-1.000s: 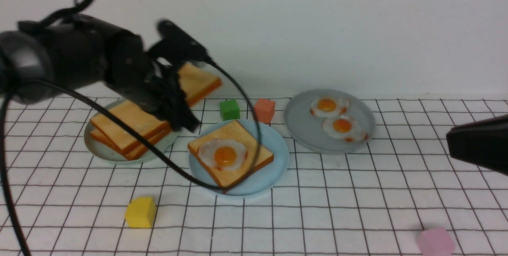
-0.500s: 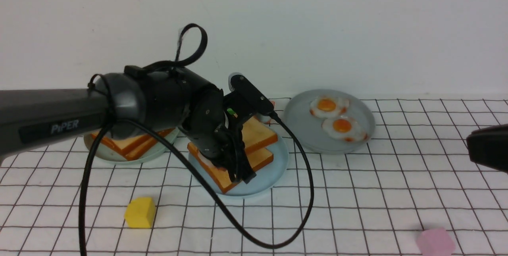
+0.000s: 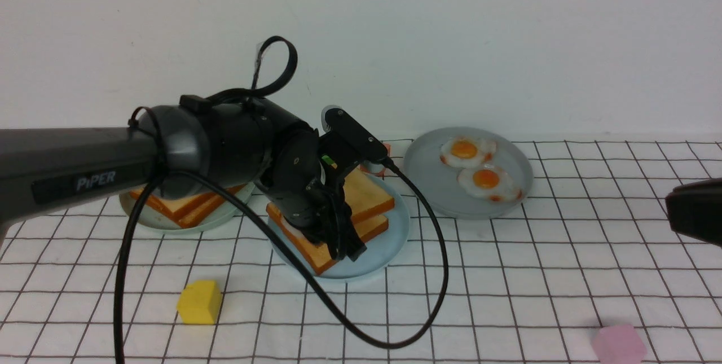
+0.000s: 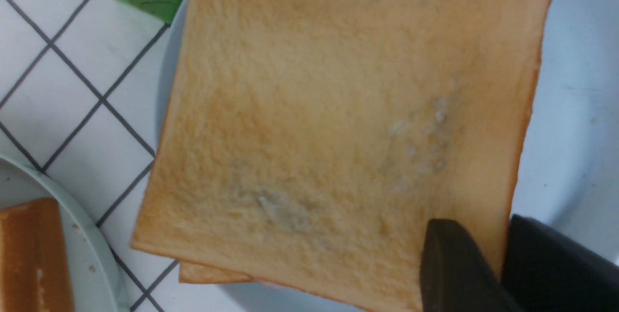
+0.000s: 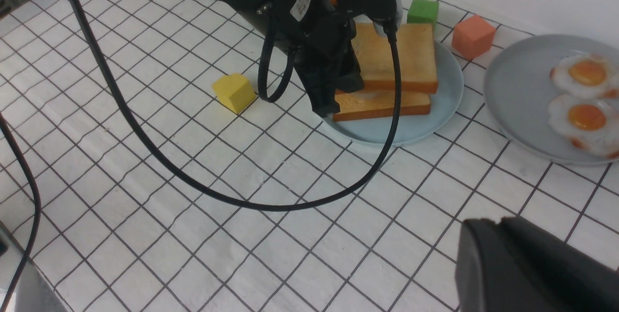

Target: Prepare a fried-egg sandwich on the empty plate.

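Note:
The sky-blue plate (image 3: 389, 240) holds a bottom toast slice (image 3: 313, 255) with a second toast slice (image 3: 369, 194) lying over it. The fried egg between them is almost wholly hidden. My left gripper (image 3: 350, 251) reaches down at the near-left edge of the stack. In the left wrist view its jaws stand slightly apart around the top slice's (image 4: 338, 109) edge, one finger (image 4: 449, 263) over the slice, the other beside it above the plate (image 4: 570, 84). My right gripper (image 5: 483, 227) hovers at the far right, shut and empty.
A grey-green plate (image 3: 169, 227) at the left carries a pile of plain toast (image 3: 192, 209). A grey plate (image 3: 434, 183) at the right holds two fried eggs (image 3: 485, 179). Green (image 5: 422, 11), orange (image 5: 473, 36), yellow (image 3: 198, 302) and pink (image 3: 617, 344) cubes lie around. The left arm's cable (image 3: 395, 344) loops in front.
My left arm swung right from the toast pile with a slice and set it over the egg on the blue plate. Its jaws have loosened. The right gripper drew back slightly.

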Controlling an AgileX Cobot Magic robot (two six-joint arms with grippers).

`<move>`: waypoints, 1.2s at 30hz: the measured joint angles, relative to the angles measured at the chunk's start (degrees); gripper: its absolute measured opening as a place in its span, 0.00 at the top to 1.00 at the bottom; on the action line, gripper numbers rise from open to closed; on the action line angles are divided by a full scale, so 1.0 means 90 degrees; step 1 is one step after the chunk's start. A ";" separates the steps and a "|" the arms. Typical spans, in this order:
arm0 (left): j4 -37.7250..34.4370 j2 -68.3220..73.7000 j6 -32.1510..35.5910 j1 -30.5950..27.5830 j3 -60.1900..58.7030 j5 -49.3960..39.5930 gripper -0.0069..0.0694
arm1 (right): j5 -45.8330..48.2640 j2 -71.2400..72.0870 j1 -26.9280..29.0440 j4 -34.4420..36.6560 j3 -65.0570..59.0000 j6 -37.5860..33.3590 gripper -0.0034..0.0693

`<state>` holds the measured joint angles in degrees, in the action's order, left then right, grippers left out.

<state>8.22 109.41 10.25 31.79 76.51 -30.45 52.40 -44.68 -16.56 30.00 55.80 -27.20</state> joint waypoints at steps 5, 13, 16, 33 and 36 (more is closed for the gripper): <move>-0.0029 0.0000 -0.0021 0.0000 0.0000 -0.0025 0.55 | 0.0000 0.0000 0.0000 -0.0033 0.0000 0.0000 0.87; -0.0520 -0.0459 -0.0115 0.0064 -0.0016 -0.0216 0.57 | 0.0000 0.0000 0.0000 -0.0040 0.0000 0.0000 0.87; -0.0688 -0.1491 -0.0448 0.0338 -0.0016 -0.0327 0.69 | 0.0000 0.0000 0.0000 -0.0040 0.0000 0.0000 0.86; -0.1676 -0.7981 -0.1553 0.0726 -0.4203 0.1408 0.93 | 0.1034 0.0036 0.0000 -0.1123 -0.0009 0.1456 0.93; -0.1889 -0.8769 -0.1566 0.0726 -0.5256 0.2103 0.93 | 0.1101 0.0195 0.0000 -0.1383 -0.0127 0.1977 0.95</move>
<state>-8.78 30.49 -3.85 38.32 29.21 -11.51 62.31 -42.92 -16.56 17.55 54.66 -9.41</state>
